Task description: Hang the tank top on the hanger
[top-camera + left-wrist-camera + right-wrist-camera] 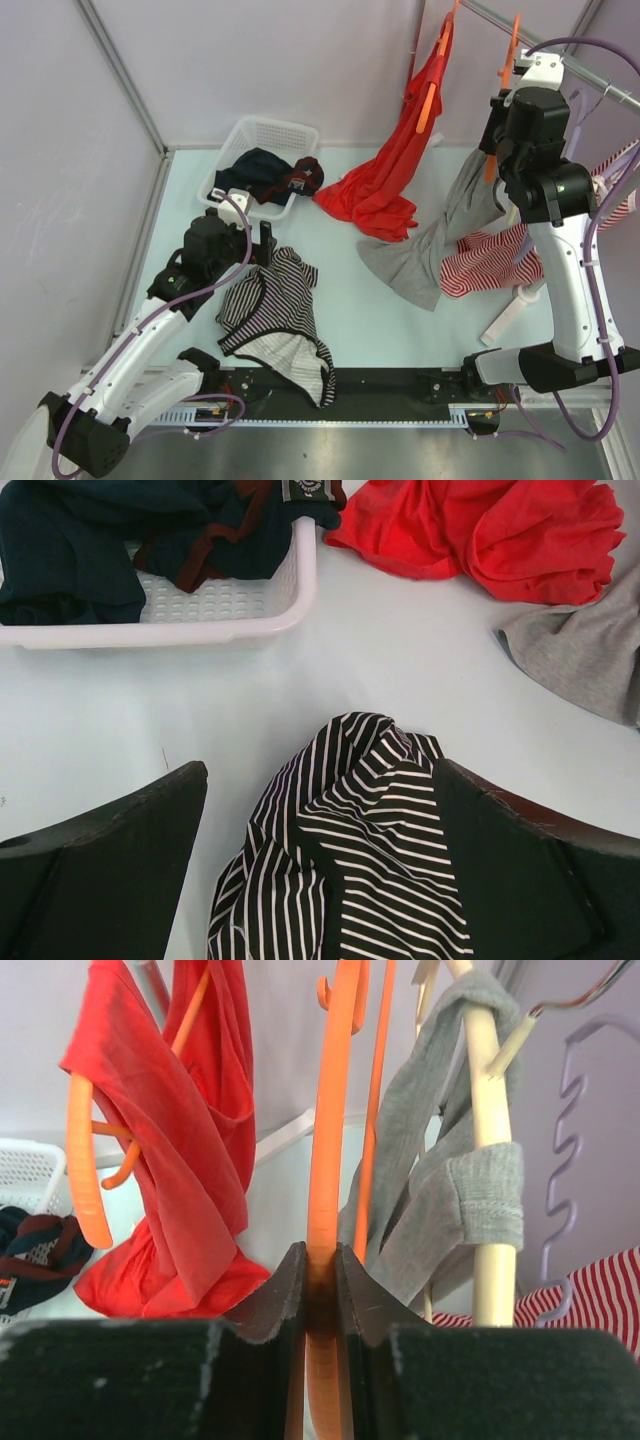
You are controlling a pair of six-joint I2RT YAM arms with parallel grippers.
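Top external view: one tank top (275,320) lies crumpled on the table (400,320) at lower centre. Its upper end lies below the wide-spread, empty fingers of the left gripper (262,243). At upper right, the right gripper (320,1260) is clamped on the hanger (322,1160). A second orange hanger (428,105) carries one red garment (385,185). One white basket (285,124) sits at upper left.
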